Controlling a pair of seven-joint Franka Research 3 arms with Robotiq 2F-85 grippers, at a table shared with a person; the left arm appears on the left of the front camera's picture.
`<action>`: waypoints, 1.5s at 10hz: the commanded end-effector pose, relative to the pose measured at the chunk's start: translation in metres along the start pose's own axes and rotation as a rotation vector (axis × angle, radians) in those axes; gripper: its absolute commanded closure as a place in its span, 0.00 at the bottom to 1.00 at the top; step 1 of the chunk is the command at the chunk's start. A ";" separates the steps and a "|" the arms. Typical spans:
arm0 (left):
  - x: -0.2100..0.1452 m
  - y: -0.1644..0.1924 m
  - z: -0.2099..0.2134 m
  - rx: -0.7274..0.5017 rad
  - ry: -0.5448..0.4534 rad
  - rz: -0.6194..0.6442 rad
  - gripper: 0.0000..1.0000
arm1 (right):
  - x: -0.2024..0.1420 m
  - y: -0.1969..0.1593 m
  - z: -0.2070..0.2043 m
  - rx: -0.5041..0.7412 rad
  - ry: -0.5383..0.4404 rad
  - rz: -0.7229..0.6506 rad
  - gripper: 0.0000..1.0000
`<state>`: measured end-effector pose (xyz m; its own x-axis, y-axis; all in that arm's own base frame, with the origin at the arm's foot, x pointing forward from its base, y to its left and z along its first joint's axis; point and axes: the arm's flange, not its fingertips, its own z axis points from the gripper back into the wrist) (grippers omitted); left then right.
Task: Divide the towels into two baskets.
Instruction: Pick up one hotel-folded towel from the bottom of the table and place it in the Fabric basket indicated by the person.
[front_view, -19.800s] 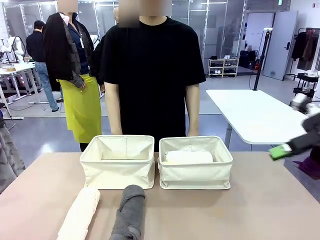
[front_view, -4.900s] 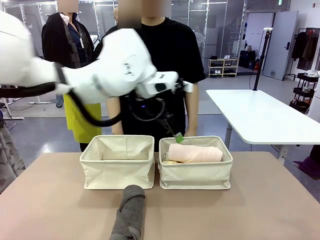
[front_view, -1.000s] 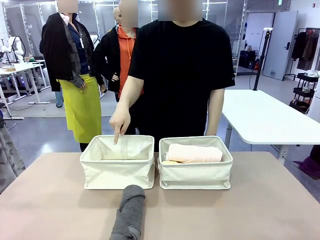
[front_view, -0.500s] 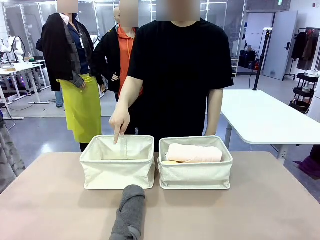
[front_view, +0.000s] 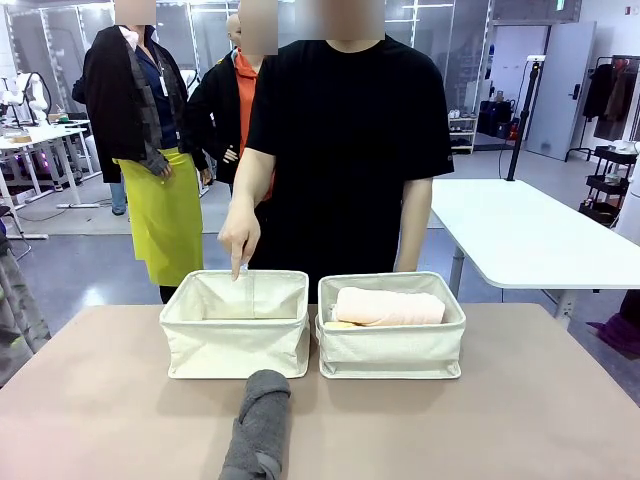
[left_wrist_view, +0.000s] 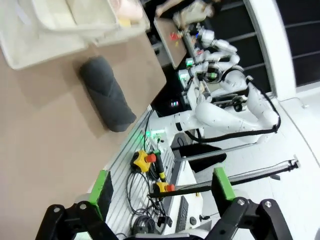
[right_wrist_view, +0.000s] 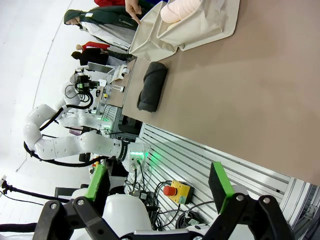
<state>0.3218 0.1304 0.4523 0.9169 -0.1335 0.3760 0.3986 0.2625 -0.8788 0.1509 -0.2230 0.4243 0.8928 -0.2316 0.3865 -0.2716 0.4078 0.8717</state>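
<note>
Cream canvas baskets stand side by side on the counter (front_view: 520, 410); the left basket (front_view: 236, 322) holds no towel that I can see, and the person's hand (front_view: 240, 237) points a finger down over its far rim; the right basket (front_view: 391, 324) holds the pale pink towel (front_view: 389, 306) lying across something yellowish beneath it; the dark grey towel (front_view: 258, 424) lies on the counter just in front of the baskets; the left gripper (left_wrist_view: 159, 187) and the right gripper (right_wrist_view: 159, 184) both have their jaws spread, pinching nothing, well back from the counter's near edge.
</note>
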 end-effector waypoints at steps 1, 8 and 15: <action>0.032 -0.052 -0.062 0.062 0.087 0.088 0.00 | 0.000 0.003 0.001 0.005 -0.006 0.013 0.00; 0.071 -0.071 -0.253 0.515 0.329 0.229 0.00 | 0.000 0.003 0.001 0.005 -0.006 0.013 0.00; 0.063 -0.045 -0.348 0.888 0.262 0.140 0.00 | 0.000 0.003 0.001 0.005 -0.006 0.013 0.00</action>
<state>0.3566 -0.2085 0.4232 0.9566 -0.2737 0.0996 0.2908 0.8777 -0.3808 0.1508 -0.2231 0.4244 0.8925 -0.2318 0.3868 -0.2718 0.4080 0.8716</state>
